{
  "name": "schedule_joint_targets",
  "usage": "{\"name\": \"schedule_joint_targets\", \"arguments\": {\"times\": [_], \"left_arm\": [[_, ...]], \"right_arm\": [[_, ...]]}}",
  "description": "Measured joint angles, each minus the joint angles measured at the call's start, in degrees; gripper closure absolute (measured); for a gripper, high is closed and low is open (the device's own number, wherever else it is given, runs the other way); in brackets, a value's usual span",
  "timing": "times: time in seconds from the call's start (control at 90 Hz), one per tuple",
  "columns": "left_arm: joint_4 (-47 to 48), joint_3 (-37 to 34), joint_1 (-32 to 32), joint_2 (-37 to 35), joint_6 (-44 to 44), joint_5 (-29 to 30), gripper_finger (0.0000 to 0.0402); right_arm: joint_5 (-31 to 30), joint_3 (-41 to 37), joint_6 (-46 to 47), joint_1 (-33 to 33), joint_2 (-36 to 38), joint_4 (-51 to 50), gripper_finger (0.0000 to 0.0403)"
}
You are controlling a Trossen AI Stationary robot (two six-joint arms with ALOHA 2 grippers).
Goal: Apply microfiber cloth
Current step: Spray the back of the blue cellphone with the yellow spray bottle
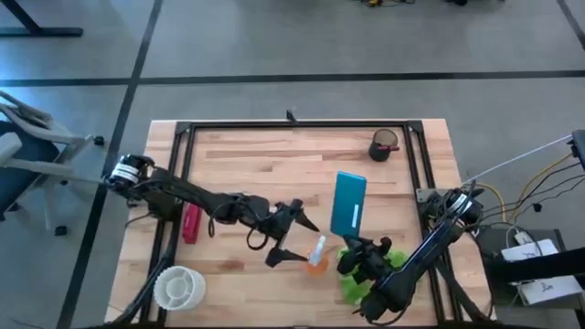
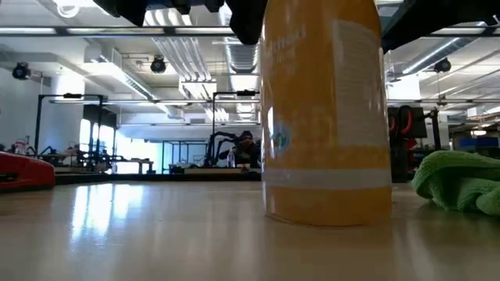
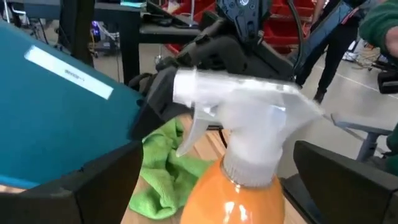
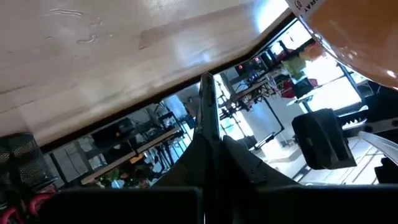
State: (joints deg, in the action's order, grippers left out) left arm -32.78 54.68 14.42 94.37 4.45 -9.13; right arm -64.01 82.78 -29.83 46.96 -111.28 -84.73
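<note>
Because the microfiber cloth (image 1: 366, 274) is soft and light, pinching a raised fold should suit — it lies right by the right gripper (image 1: 358, 259), whose grip state I cannot tell. Spread wide, the left gripper (image 1: 294, 239) has its 2 fingers flanking the orange spray bottle (image 1: 316, 260) — cloth just beyond.

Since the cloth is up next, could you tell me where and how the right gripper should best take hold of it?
Grip a raised fold of the microfiber cloth from above. It lies crumpled on the table beside the orange spray bottle, and the right gripper is already over it.
</note>
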Motion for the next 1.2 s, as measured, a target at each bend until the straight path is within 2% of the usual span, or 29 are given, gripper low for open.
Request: {"name": "schedule_joint_targets", "arguments": {"times": [0.156,0.356,0.522,0.689,0.856,1.078,1.2], "left_arm": [[-2.4,1.2,0.7,2.9,-1.0,-0.5,0.0003],[-2.6,2.9,0.5,3.6,-1.9,-0.4,0.0004],[-2.4,3.2,0.6,3.6,-2.0,-0.4,0.0007],[-2.3,3.3,0.7,3.6,-1.9,-0.4,0.0008],[-2.3,3.3,0.8,3.6,-1.9,-0.4,0.0008],[-2.3,3.0,0.8,3.6,-1.1,-0.4,0.0013],[-2.3,3.0,1.1,3.6,-1.0,-0.4,0.0013]], "right_arm": [[0.0,0.0,0.0,0.0,0.0,0.0,0.0394],[-0.8,0.0,-4.5,0.0,0.0,0.0,0.0394],[-6.8,0.0,-11.1,0.0,0.0,-0.5,0.0394],[-7.2,0.0,-12.5,0.0,0.0,-0.4,0.0394],[-10.9,0.0,-15.1,0.0,0.0,-0.6,0.0394],[-12.7,0.0,-15.3,0.0,0.0,-0.6,0.0394],[-13.9,0.0,-11.9,0.0,0.0,-1.3,0.0394]]}}
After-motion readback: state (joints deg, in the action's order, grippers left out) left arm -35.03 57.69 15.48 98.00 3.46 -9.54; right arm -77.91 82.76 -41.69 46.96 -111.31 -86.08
